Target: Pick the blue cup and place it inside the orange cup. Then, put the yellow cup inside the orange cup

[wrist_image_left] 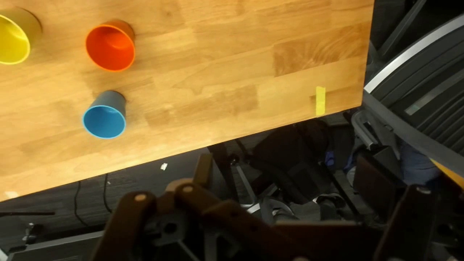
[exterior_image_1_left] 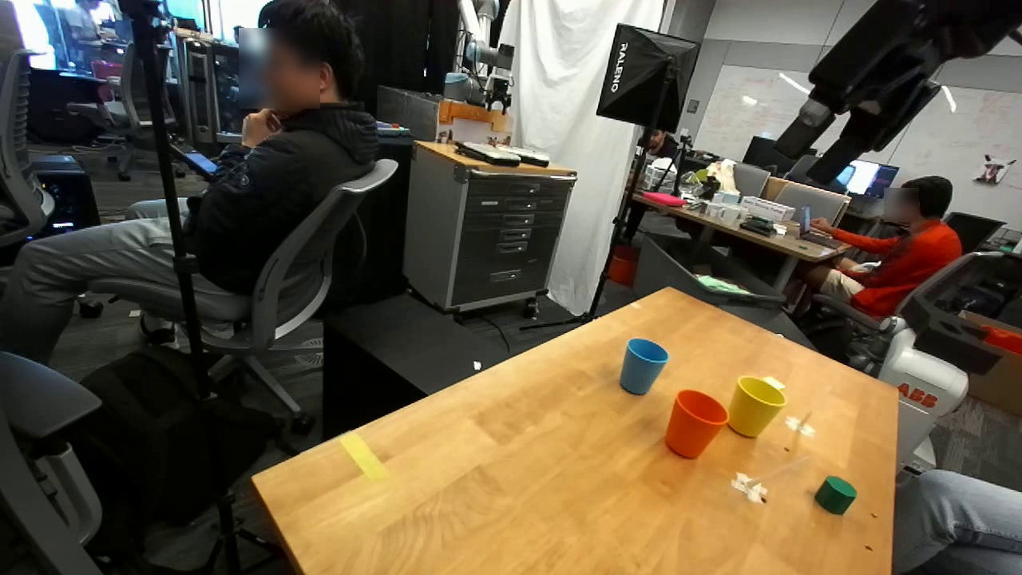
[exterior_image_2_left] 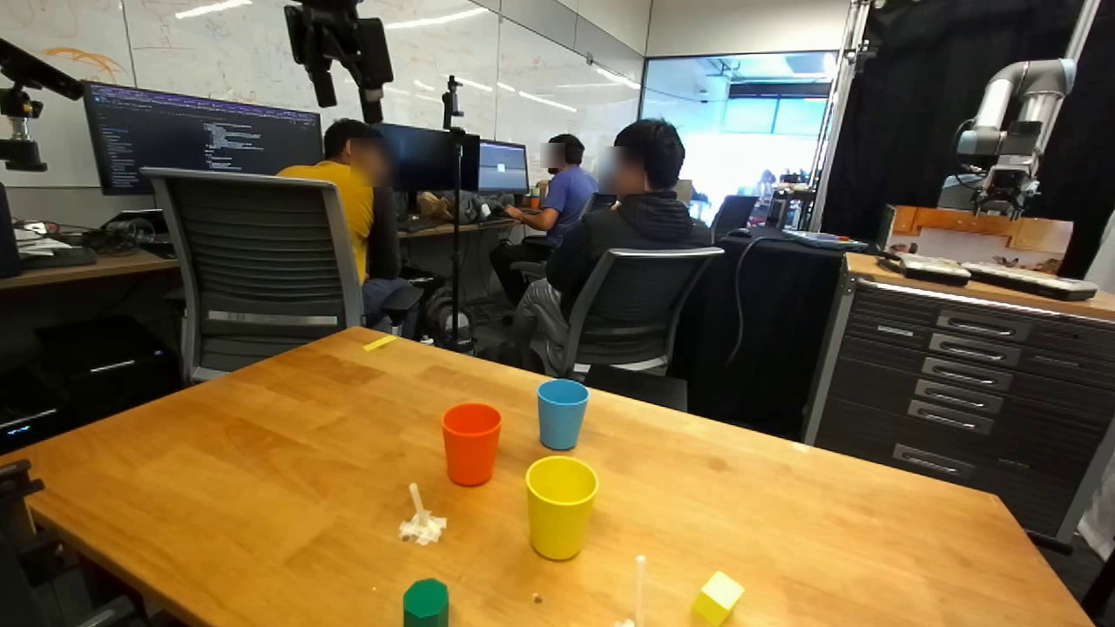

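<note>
Black, two-fingered and spread wide, the empty gripper (exterior_image_2_left: 348, 104) is held high, presumably so the upright, tapered blue plastic cup (exterior_image_1_left: 642, 369) can be approached from above.

In an exterior view, three cups are being carried upright and apart by a butcher-block table (exterior_image_2_left: 253, 453): the blue cup (exterior_image_2_left: 562, 418) far, the orange cup (exterior_image_2_left: 471, 448) nearer on its left, and the yellow cup (exterior_image_2_left: 560, 518) nearest. Nearer still, a faceted green block (exterior_image_2_left: 426, 603) is being supported on the left and a yellow cube (exterior_image_2_left: 719, 599) on the right. Two thin pale sticks (exterior_image_2_left: 640, 583) are being ringed at the base by whitish tape (exterior_image_2_left: 433, 528). By the far corner, a strip of yellow tape (exterior_image_2_left: 380, 343) is being borne.
</note>
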{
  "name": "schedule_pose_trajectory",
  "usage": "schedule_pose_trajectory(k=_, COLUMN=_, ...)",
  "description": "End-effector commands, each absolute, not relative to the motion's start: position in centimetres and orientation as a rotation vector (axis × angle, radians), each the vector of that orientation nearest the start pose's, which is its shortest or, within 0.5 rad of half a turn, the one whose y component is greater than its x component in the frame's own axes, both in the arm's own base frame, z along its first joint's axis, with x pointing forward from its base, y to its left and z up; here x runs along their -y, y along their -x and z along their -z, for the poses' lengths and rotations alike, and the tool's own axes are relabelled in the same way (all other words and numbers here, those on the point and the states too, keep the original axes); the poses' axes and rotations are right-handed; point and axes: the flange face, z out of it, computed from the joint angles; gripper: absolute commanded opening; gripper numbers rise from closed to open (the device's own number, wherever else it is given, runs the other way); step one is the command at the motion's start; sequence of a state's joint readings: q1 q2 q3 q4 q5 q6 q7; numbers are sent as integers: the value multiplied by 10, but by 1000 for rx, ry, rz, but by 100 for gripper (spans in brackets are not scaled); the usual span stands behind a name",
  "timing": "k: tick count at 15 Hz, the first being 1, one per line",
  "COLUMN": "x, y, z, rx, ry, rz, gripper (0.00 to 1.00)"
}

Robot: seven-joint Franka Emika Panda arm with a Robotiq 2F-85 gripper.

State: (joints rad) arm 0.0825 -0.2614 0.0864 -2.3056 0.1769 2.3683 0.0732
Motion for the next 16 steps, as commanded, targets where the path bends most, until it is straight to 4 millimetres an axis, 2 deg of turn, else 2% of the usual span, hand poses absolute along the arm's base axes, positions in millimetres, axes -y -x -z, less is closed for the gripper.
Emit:
schedule_pose_trajectory(k=1, x=-50, y=-515, z=-480, rx=-132, ry=2955, rz=488, gripper=100)
schedule_pose_trajectory(k=5, x=-11, y=-541, z=-459, rx=-231, ry=2952, rz=503, gripper=100)
schedule_pose_trajectory(k=8, x=7, y=-560, z=-440, rx=-276, ry=2949, rz=525, gripper=100)
schedule_pose_trajectory(k=16, x=18, y=-603, z=-389, rx=-270, ry=2967, rz=491, gripper=100)
